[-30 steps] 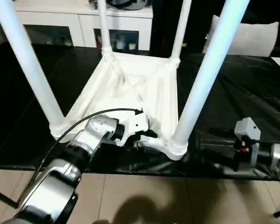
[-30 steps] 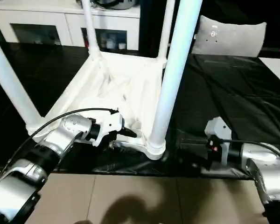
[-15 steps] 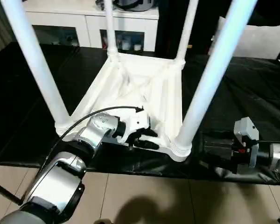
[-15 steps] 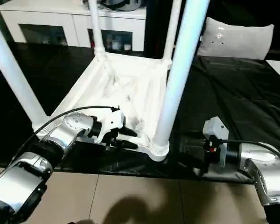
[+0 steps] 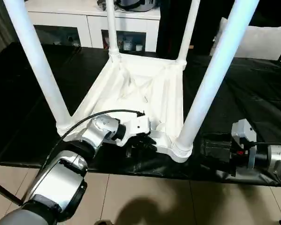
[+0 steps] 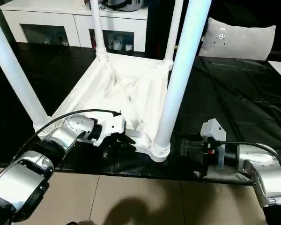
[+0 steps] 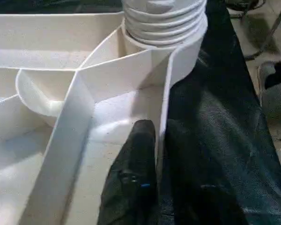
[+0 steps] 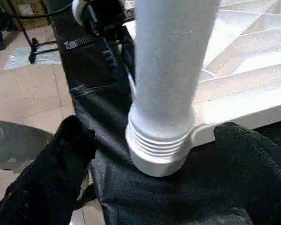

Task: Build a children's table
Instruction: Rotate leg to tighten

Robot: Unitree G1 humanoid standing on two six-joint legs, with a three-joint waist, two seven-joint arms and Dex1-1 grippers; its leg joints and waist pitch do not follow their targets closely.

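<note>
Legs [image 5: 203, 89] socketed in tabletop [image 5: 145, 91], left gripper [image 5: 139, 142] clamping rim

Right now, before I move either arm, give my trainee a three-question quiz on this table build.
1. True or false: all four legs stand upright in the corner sockets of the upside-down tabletop.
2. Which part does the left gripper straddle? A) the tabletop's near edge wall B) a leg C) the cabinet
3. Fill in: the right gripper is ____, its fingers either side of the near right leg, not touching it.

Key: 1 true; 2 A; 3 open
</note>
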